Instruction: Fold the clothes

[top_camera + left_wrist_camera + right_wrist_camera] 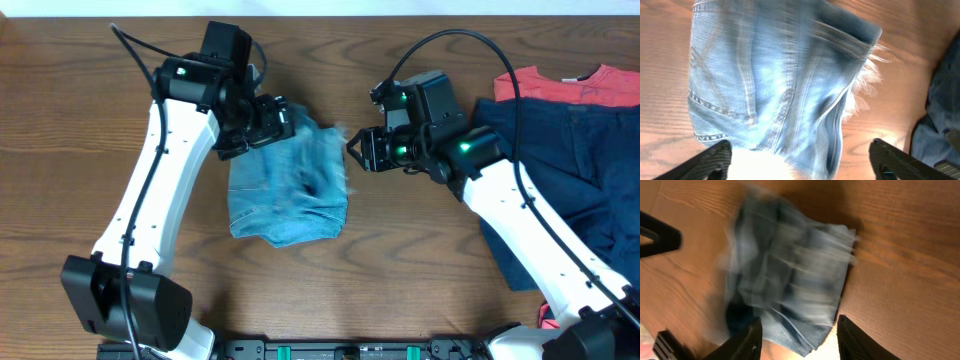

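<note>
Two robot arms are working through a pile of clothes on a wood-grain tabletop, and the first piece appears close to done. The light-blue denim jeans are lying left of centre as a compact, roughly square bundle, folded over on themselves several times.

The left pincer is hanging over the bundle's far edge with its jaws spread wide and clamped on nothing; in the left wrist view its dark fingers are standing clear on either side of the cloth. The right pincer is sitting just beside the bundle's upper right corner, jaws apart as well. A corner of the bundle is lying between the fingers in the right wrist view, but they are not squeezing it, and the denim is showing blurred there.

Up close, the jeans are showing a washed, streaky weave, raised double-stitched seams and a white frayed hem feathering out past the fold. The layers are looking thick and soft-edged rather than crisply creased.

Two pieces are waiting at the right side of the tabletop, well apart from the bundle: a dark navy garment, spread loose and rumpled, and a coral-red T-shirt peeking out from behind it. Neither is looking folded, so by this evidence most of the job is lying ahead.
</note>
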